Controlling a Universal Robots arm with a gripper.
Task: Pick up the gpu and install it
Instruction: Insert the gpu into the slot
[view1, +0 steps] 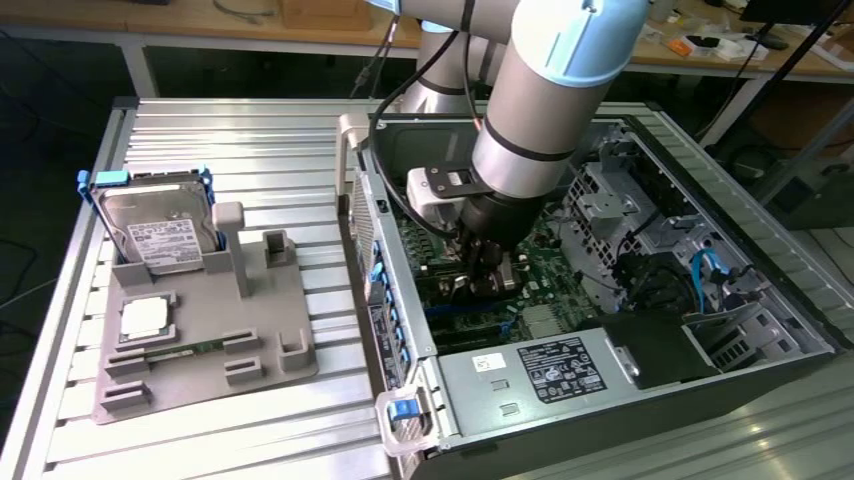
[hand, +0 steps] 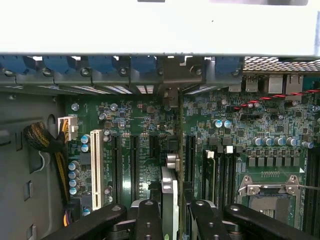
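In the wrist view the gpu (hand: 168, 186) is a thin card seen edge-on, standing upright between the black fingers (hand: 149, 216) of my gripper (hand: 173, 212), which is shut on it. The card runs toward the rear bracket openings (hand: 170, 82) of the open computer case (view1: 747, 300), in line with the black expansion slots (hand: 135, 165) on the green motherboard (hand: 250, 125). I cannot tell whether it touches a slot. In the exterior view my gripper (view1: 481, 278) reaches down into the case, low over the motherboard (view1: 547, 290).
On the exterior view's left a grey holder (view1: 267, 350) carries a silver hard drive (view1: 158, 232) in a blue frame, a square processor chip (view1: 144, 318) and a green memory stick (view1: 174, 350). Inside the case are a white slot (hand: 96, 167), yellow-black cables (hand: 42, 140), a processor socket (hand: 272, 195) and the power supply (view1: 561, 365).
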